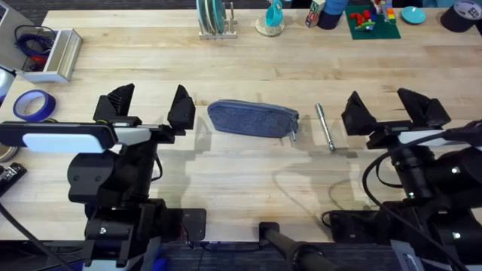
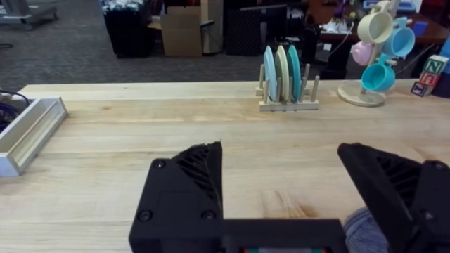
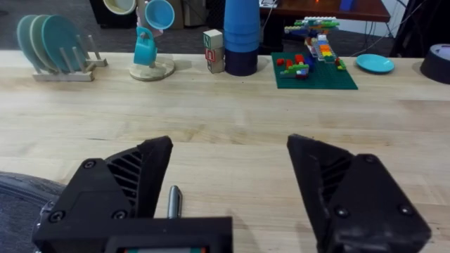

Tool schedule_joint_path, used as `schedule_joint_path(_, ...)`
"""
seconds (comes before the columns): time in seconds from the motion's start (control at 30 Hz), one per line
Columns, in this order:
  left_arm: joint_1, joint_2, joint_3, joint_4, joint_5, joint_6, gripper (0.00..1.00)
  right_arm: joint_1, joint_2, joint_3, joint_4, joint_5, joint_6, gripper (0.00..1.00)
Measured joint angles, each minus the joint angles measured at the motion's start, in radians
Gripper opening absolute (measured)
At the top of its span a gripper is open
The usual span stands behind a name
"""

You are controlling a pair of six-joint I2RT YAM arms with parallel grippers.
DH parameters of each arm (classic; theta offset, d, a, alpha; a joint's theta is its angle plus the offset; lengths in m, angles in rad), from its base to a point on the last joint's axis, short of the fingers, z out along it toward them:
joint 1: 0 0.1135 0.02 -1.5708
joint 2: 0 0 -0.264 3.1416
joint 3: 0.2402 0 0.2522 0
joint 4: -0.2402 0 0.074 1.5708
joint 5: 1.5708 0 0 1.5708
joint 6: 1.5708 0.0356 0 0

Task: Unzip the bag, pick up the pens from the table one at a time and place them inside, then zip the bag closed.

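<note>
Fingers on our left gripper (image 1: 150, 105) and right gripper (image 1: 388, 108) are spread wide, holding nothing. Between them the bag (image 1: 252, 119) lies on the worktop (image 1: 248, 68), long axis left-right, zipped. Just right, one pen (image 1: 324, 126) lies front-to-back. We read letters on the toy blocks.

Bag (image 1: 252, 119): grey-blue, heathered fabric, silver metal pull at its right end. Pen (image 1: 324, 126) just right of it: silver-grey metallic. Table (image 1: 248, 181): pale wood planks, fine grain lines. Left gripper (image 1: 149, 108) and right gripper (image 1: 395, 109): black, ribbed. Tape roll (image 1: 34, 105), far left: blue-violet. Plates in rack (image 2: 283, 72): light blue, cream, teal. Baseplate (image 3: 313, 72), far right: dark green, red and multicoloured bricks on it.
</note>
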Motion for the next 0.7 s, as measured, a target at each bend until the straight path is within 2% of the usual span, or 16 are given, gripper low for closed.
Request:
schedule_joint_path(0.6, 0.0, 0.0, 0.0, 0.003, 0.0, 0.0, 0.995, 0.0, 0.0, 0.0, 0.002, 0.0, 0.0, 0.995)
schedule_joint_path(0.7, 0.0, 0.0, 0.0, 0.066, 0.0, 0.0, 0.995, 0.0, 0.0, 0.0, 0.004, 0.0, 0.0, 0.995)
